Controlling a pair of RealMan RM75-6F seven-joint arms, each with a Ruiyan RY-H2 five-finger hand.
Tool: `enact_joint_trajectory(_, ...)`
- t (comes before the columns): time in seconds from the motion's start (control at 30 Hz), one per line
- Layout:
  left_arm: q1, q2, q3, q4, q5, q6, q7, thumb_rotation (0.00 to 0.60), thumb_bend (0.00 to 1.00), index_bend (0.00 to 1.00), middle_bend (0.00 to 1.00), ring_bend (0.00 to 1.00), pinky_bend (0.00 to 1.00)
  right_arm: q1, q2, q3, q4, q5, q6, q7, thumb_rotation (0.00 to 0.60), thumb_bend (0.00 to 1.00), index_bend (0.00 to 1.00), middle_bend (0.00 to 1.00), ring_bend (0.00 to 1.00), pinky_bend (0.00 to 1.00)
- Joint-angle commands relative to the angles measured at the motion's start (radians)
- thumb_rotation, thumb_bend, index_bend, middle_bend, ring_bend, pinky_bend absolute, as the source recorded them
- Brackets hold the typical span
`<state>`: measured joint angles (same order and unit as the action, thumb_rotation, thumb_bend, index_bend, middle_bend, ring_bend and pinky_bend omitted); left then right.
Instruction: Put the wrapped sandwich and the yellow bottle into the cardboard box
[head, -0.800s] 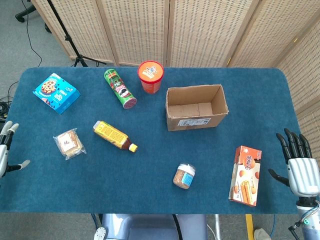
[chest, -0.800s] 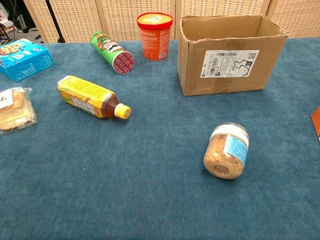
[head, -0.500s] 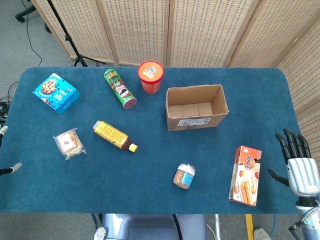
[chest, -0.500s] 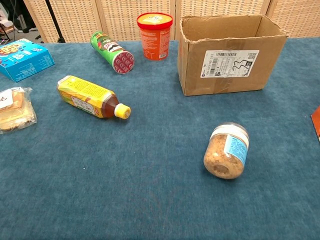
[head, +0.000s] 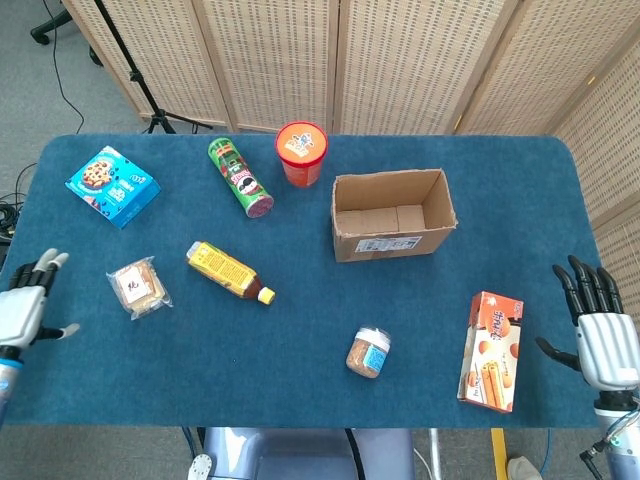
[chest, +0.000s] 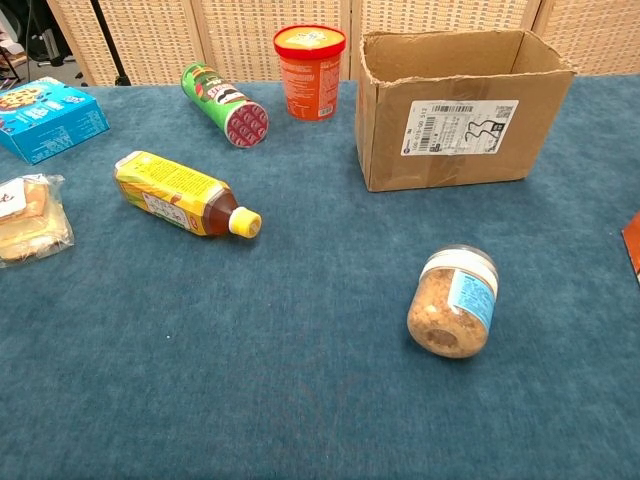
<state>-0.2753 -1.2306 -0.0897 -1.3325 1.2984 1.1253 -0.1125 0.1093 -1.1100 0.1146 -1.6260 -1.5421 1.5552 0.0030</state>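
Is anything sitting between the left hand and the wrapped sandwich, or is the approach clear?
Nothing visible: the open left hand has only bare blue table between it and the wrapped sandwich.

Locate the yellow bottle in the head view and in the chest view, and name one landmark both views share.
Head view: the yellow bottle lies on its side left of centre, cap pointing toward the lower right, just right of the wrapped sandwich.
Chest view: the yellow bottle lies in the left half, cap toward the right.
Shared landmark: the green chip can, lying behind the bottle in both.
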Motion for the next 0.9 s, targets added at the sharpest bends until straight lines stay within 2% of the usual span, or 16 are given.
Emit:
enact_joint_trajectory(0.03,-0.066,-0.058,-0.005,0.058,0.002,-0.086,0.014,0.6,0.0,0.0,0.0,0.0,0.0,0.0,0.003,0.0,0.0,0.003,-0.004,0.006,0.6,0.0,0.0,0.0,0.0,0.0)
enact_joint_trajectory(0.3,-0.157,-0.144,-0.025,0.143,0.003,-0.187,0.0,0.6,0.0,0.0,0.0,0.0,0.01,-0.003,0.011,0.006,0.003,0.022,-0.007,0.028,0.6,0.0,0.0,0.0,0.0,0.0)
enact_joint_trajectory(0.37,-0.166,-0.159,-0.029,0.158,-0.001,-0.192,0.007,0.6,0.0,0.03,0.01,0.01,0.05,-0.003,0.012,0.006,0.004,0.022,-0.007,0.029,0.6,0.0,0.0,0.0,0.0,0.0)
enact_joint_trajectory(0.4,-0.17,-0.166,-0.031,0.164,-0.002,-0.193,0.009,0.6,0.0,0.07,0.04,0.04,0.09,-0.003,0.012,0.006,0.004,0.022,-0.007,0.029,0.6,0.0,0.0,0.0,0.0,0.0)
enact_joint_trajectory(0.43,-0.175,-0.173,-0.032,0.17,-0.002,-0.194,0.011,0.6,0.0,0.16,0.13,0.11,0.17,-0.003,0.012,0.005,0.004,0.021,-0.009,0.029,0.6,0.0,0.0,0.0,0.0,0.0)
enact_joint_trajectory(0.47,-0.182,-0.186,-0.034,0.18,0.004,-0.191,0.013,0.6,0.0,0.29,0.25,0.2,0.26,-0.003,0.012,0.003,0.004,0.02,-0.011,0.028,0.6,0.0,0.0,0.0,0.0,0.0)
enact_joint_trajectory(0.57,-0.188,-0.205,-0.033,0.197,0.017,-0.174,0.018,0.6,0.04,0.59,0.54,0.41,0.41,-0.003,0.012,0.002,0.004,0.02,-0.012,0.026,0.6,0.0,0.0,0.0,0.0,0.0)
enact_joint_trajectory(0.67,-0.183,-0.21,-0.027,0.19,0.029,-0.15,0.024,0.6,0.09,0.66,0.61,0.47,0.45,-0.003,0.012,0.002,0.004,0.022,-0.014,0.027,0.6,0.0,0.0,0.0,0.0,0.0)
enact_joint_trajectory(0.8,-0.171,-0.188,-0.023,0.139,0.074,-0.084,-0.006,0.6,0.09,0.68,0.62,0.47,0.46,-0.003,0.013,0.002,0.004,0.025,-0.017,0.032,0.6,0.0,0.0,0.0,0.0,0.0)
enact_joint_trajectory(0.9,-0.167,-0.15,-0.007,0.069,0.18,0.017,-0.047,0.6,0.09,0.68,0.62,0.47,0.46,-0.003,0.014,0.001,0.003,0.023,-0.017,0.032,0.6,0.0,0.0,0.0,0.0,0.0)
